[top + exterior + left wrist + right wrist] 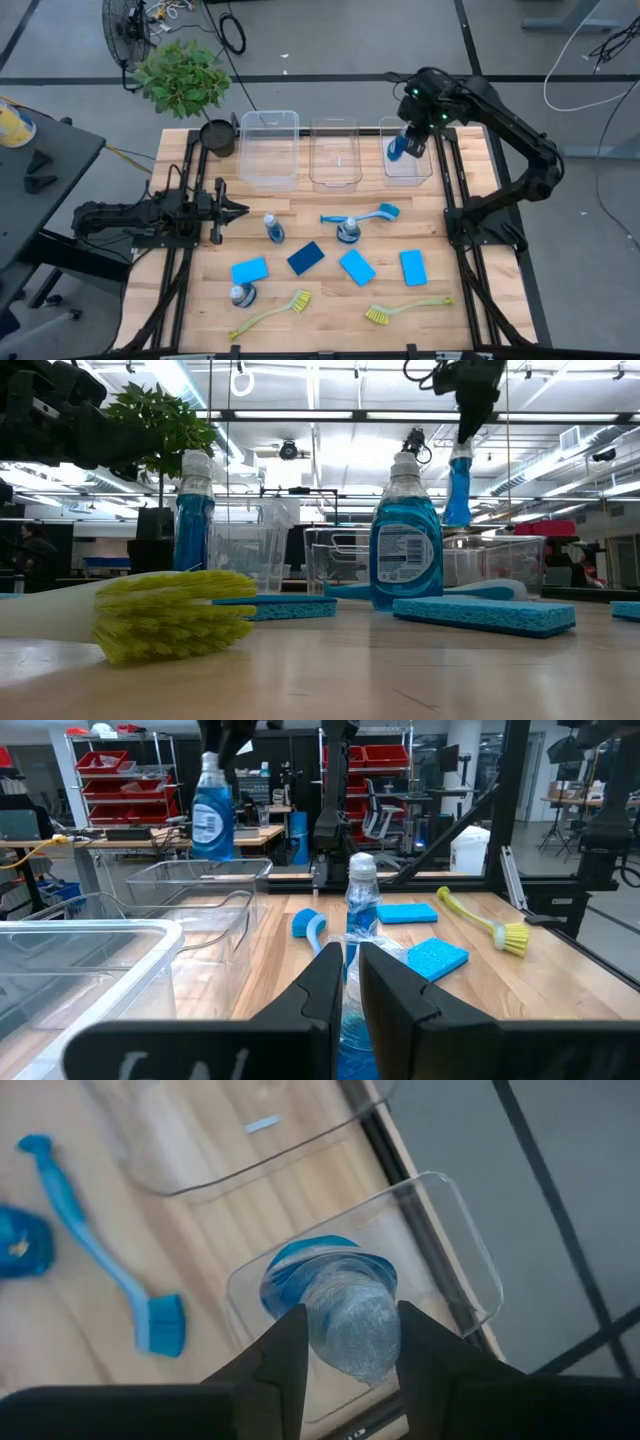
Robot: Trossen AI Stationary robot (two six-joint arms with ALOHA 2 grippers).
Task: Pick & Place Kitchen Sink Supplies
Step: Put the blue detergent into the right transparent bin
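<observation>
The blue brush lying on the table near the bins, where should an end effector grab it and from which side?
Probably the blue brush by the middle of its long handle, from straight above. It lies flat with its bristle head toward the right bin, and an upright bottle stands close by the handle, so a top-down approach seems safest.

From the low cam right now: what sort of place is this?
Likely a robotics lab or workshop, not a kitchen: shelving with red parts bins, office chairs at workbenches, and a floor fan beside the wooden table.

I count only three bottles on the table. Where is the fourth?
The fourth bottle hangs in the right pincer, above the rightmost bin at the table's far right.
</observation>
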